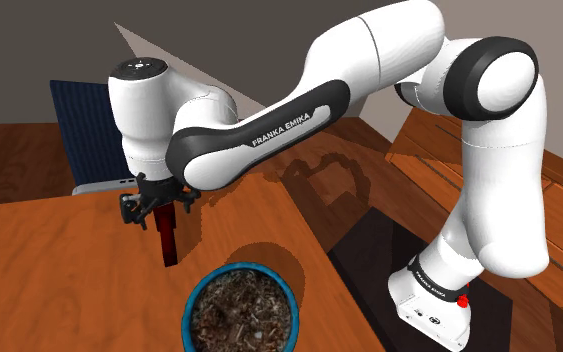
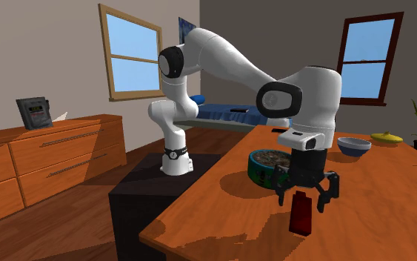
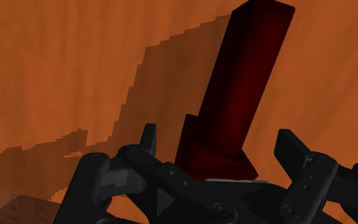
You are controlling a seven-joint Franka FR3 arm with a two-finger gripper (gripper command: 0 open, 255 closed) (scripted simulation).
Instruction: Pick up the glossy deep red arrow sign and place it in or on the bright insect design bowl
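Note:
A dark red arrow sign (image 1: pixel 169 243) stands upright on the wooden table (image 1: pixel 49 270), just beyond the bowl (image 1: pixel 241 310), which has a blue rim and a busy brown insect pattern inside. My gripper (image 1: pixel 161 212) is open and hangs over the sign's top end. In the second exterior view the gripper (image 2: pixel 303 194) straddles the top of the sign (image 2: pixel 300 213), with the bowl (image 2: pixel 267 163) behind it. In the wrist view the sign (image 3: pixel 234 95) runs away from between the fingers (image 3: pixel 147 143). They stand apart on either side and do not touch it.
A blue-and-white bowl (image 2: pixel 353 146) and a yellow dish (image 2: pixel 386 137) sit at the table's far end. The dark stand (image 1: pixel 369 250) adjoins the table edge near the insect bowl. A dark blue chair back (image 1: pixel 84 130) stands behind the table, and a dresser (image 2: pixel 44 156) lines the wall.

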